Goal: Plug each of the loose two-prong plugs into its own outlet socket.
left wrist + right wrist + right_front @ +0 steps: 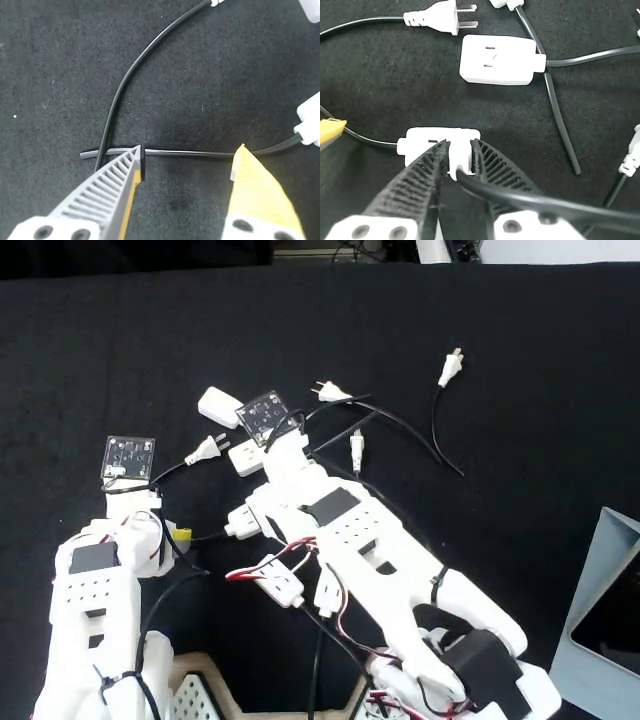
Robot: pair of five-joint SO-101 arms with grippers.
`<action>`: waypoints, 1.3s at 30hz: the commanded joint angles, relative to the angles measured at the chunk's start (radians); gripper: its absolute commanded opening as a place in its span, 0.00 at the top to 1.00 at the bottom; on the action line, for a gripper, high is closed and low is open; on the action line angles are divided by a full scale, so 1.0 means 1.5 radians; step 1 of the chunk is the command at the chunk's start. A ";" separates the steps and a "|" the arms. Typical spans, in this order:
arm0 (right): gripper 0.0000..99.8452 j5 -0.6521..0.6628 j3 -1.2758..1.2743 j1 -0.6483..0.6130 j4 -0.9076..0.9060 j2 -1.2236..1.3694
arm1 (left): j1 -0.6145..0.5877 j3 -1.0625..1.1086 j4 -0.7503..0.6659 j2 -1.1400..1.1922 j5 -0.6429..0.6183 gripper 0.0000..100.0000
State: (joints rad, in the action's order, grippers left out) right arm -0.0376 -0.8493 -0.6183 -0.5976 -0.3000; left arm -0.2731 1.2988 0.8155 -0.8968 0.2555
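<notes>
My right gripper [459, 162] is shut on a white two-prong plug [460, 159] that sits against the end of a white outlet socket [437, 141]; in the high view that pair lies at the table's middle [240, 523]. The socket's black cable [195, 153] runs between the fingertips of my left gripper [189, 152], which is open low over the cloth. A second socket [497, 59] lies beyond, with a loose plug [442, 17] beside it. Other loose plugs [333, 392], [452, 367], [356, 445] lie farther back, near a third socket [220, 407].
Two small circuit boards [128, 458] sit on my wrists, above the black cloth. Black cables [400, 425] cross the middle. A grey-blue box [605, 610] stands at the right edge. The far part of the cloth is bare.
</notes>
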 commanded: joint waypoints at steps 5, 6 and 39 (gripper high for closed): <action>0.99 -0.009 0.028 -0.004 -0.018 -0.002 | -0.001 -0.005 -0.011 -0.011 -0.001 0.71; 0.99 -0.009 0.024 -0.004 -0.018 -0.002 | -0.001 -0.005 -0.011 -0.011 -0.001 0.71; 0.99 -0.004 0.101 -0.008 -0.047 0.173 | -0.004 -0.004 -0.012 -0.011 -0.001 0.71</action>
State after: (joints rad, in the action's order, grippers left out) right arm -0.0453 -0.7096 -0.6107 -0.6467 -0.0437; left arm -0.2731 1.2988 0.8155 -0.8968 0.2555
